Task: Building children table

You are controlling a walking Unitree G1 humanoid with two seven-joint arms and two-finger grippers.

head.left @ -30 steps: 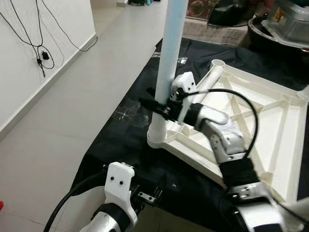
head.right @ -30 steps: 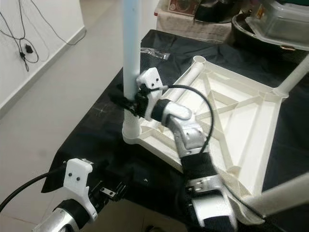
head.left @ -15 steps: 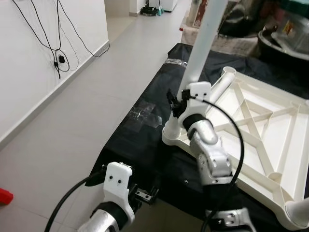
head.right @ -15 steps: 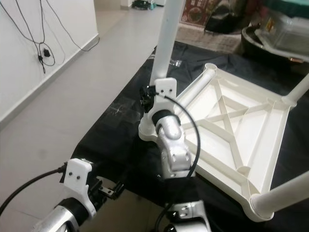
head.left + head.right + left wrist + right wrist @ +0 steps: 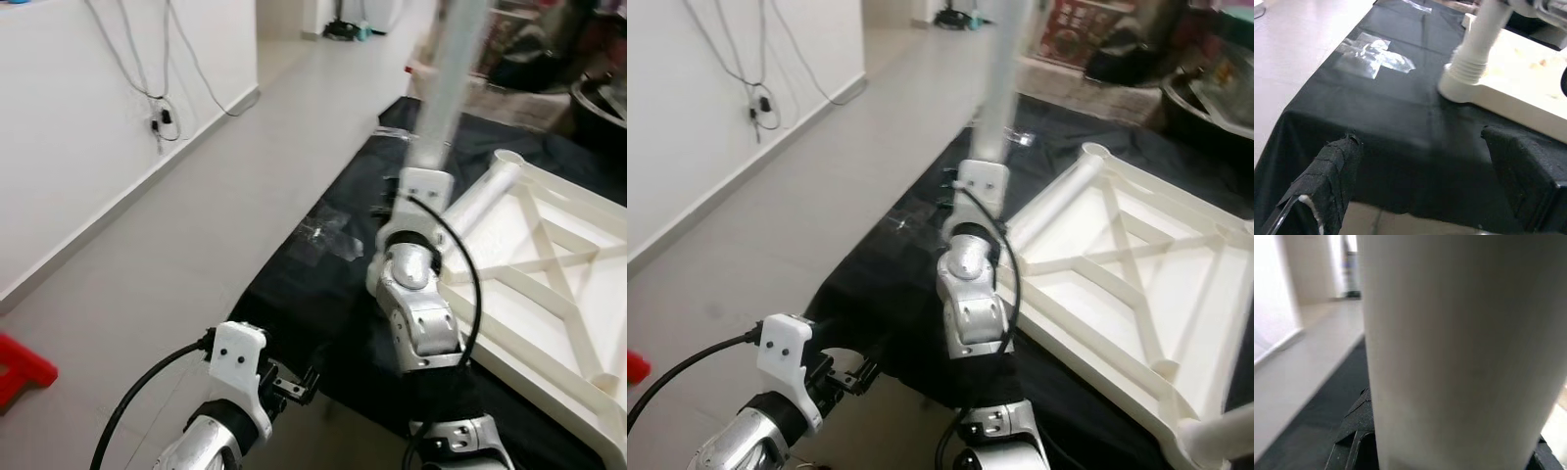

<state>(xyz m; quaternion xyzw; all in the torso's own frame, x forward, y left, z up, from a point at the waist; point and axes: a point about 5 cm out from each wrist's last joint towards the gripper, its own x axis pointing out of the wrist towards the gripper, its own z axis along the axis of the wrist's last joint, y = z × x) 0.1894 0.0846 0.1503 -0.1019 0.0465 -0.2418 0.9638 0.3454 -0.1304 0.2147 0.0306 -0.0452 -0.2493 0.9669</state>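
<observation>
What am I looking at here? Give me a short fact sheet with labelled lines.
Workpiece: white plastic children's table top, lying underside up
Surface: black cloth sheet on the floor
Part being fitted: white tubular table leg, standing upright in a corner socket
Right gripper: reaches to the leg, black jaws on either side of it
Left gripper: low near the cloth's edge, jaws open, holding nothing

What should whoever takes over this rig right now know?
Right tool: closed around the upright white table leg, which stands in the corner socket of the upside-down white tabletop.
Left tool: open, empty, low at the edge of the black sheet.
Done: this leg stands in its socket; another leg shows at the near right corner.
Left: whether this leg is fully seated can't be judged; check the remaining corners.
</observation>
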